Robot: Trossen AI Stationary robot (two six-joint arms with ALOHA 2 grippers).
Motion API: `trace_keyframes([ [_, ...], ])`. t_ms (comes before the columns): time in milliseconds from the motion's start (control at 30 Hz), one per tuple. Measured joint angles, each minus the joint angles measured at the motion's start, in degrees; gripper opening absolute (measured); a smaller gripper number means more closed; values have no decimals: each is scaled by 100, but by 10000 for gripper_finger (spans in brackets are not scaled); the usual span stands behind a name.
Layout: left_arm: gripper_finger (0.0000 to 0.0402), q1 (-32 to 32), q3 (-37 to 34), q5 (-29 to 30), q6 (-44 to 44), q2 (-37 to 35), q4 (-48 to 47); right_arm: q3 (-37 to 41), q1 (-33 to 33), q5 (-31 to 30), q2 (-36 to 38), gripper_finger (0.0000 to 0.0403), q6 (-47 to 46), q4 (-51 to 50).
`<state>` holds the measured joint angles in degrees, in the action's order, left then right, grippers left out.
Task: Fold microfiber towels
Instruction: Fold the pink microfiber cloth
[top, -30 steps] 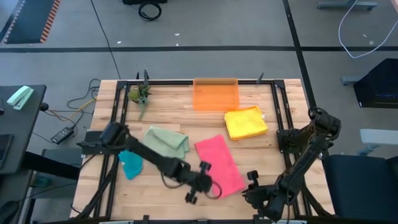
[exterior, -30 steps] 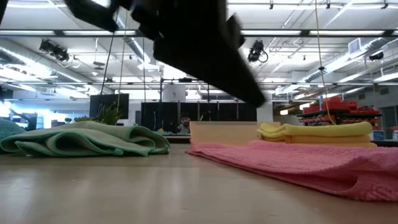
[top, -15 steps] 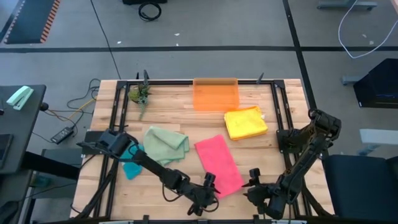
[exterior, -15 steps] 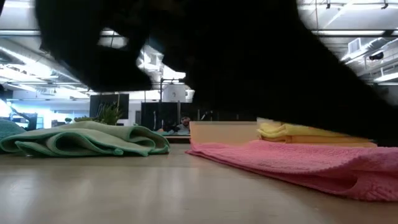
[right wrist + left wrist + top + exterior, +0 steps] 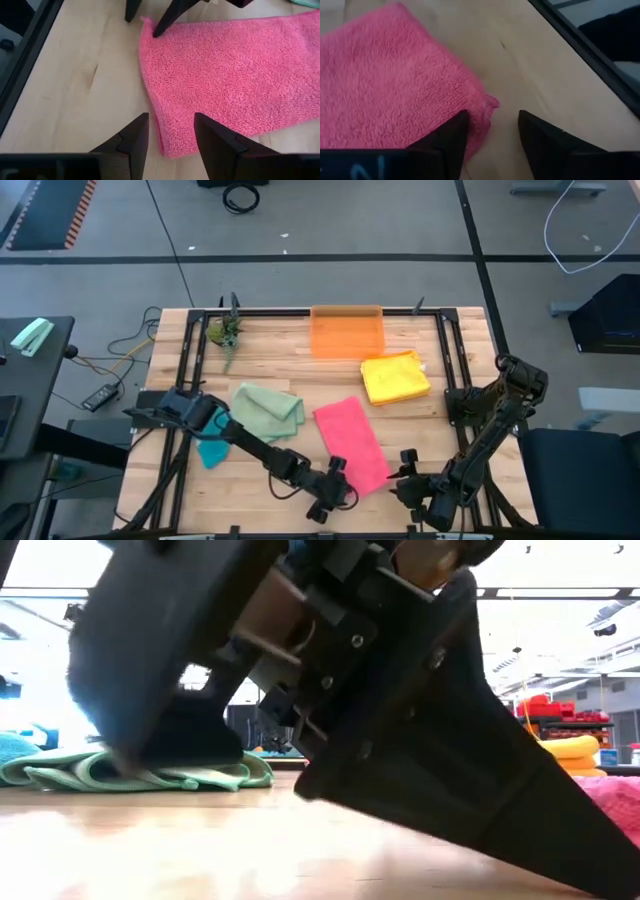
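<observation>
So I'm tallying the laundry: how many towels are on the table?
4: pink towel near the front, green towel to its left, teal towel under the left arm, yellow towel beside the orange bin. Stacked ones may hide.

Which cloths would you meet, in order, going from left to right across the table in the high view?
teal towel → sage green towel → pink towel → yellow towel
</observation>
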<state>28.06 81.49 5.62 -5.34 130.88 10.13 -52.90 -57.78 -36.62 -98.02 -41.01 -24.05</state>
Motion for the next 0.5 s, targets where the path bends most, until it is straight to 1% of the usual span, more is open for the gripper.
trace_keyframes([
  [100, 169, -42, 4, -269, -136, -54, -316, 0, -2, 2, 0, 165, -64, 7],
  [200, 167, -40, 3, -273, -144, -104, -667, 0, 5, 26, -8, 165, -110, 221],
  [267, 168, -38, 0, -274, -171, -102, -762, 0, 33, 53, -85, 165, 258, 595],
  [333, 168, -38, -1, -279, -176, -168, -964, 0, 51, 127, -238, 165, 866, 1017],
  [400, 168, -38, -2, -292, -254, -199, -1179, 0, 85, 166, -352, 165, 1340, 1187],
  [500, 164, -20, -2, -358, -464, -274, -1579, 0, 192, 168, -422, 165, 1459, 1201],
])
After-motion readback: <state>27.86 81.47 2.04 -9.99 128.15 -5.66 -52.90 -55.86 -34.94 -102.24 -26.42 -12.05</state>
